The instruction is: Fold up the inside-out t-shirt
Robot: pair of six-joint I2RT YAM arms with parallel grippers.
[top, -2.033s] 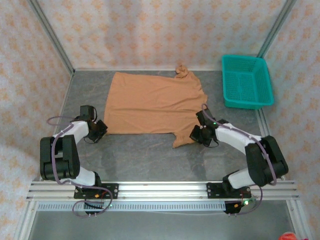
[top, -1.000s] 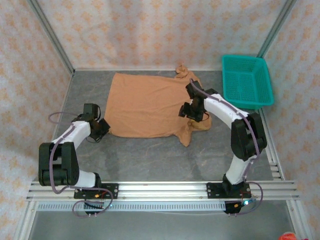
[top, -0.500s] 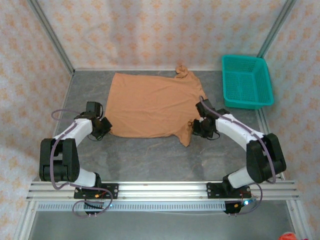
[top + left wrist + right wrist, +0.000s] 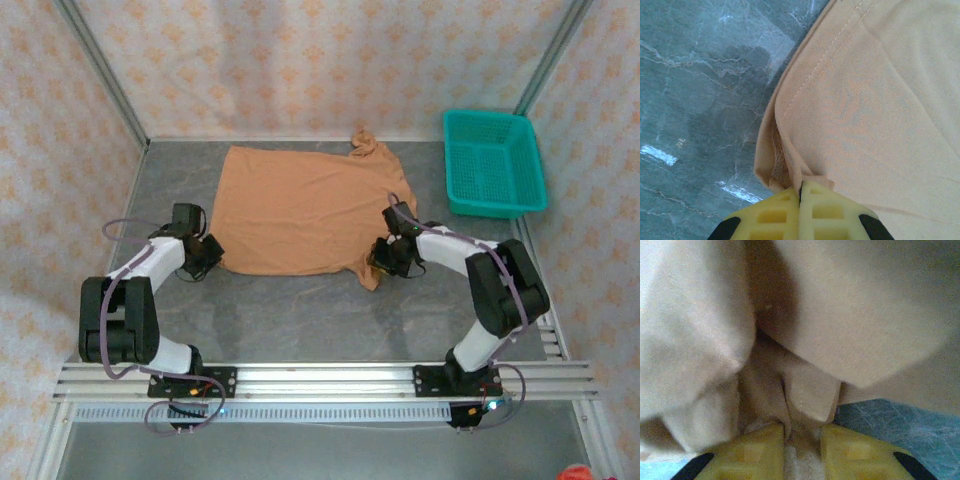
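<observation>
Left gripper (image 4: 206, 256) is clamped on the near left corner of the t-shirt (image 4: 300, 212); in the left wrist view its yellow fingers (image 4: 827, 210) meet with no gap, pinching the stitched hem where the cloth folds over itself. Right gripper (image 4: 384, 262) is closing on a bunch of cloth at the near right corner, and in the right wrist view fabric fills the narrow space between its fingers (image 4: 855, 447). The t-shirt lies spread flat on the grey worktop (image 4: 300, 315), toward the far edge and slightly left of centre, with its long axis running left to right. Its near edge spans the line between the two grippers, so the body of the garment extends away from both, toward the far edge. Each arm is at the corner nearer to it. A small knot of cloth (image 4: 364, 143) sits at the far right corner of the shirt. The teal basket (image 4: 493, 162) stands in the far right corner, apart from the cloth. The likely next move pulls the near right corner slightly nearer, while the left gripper stays put.
</observation>
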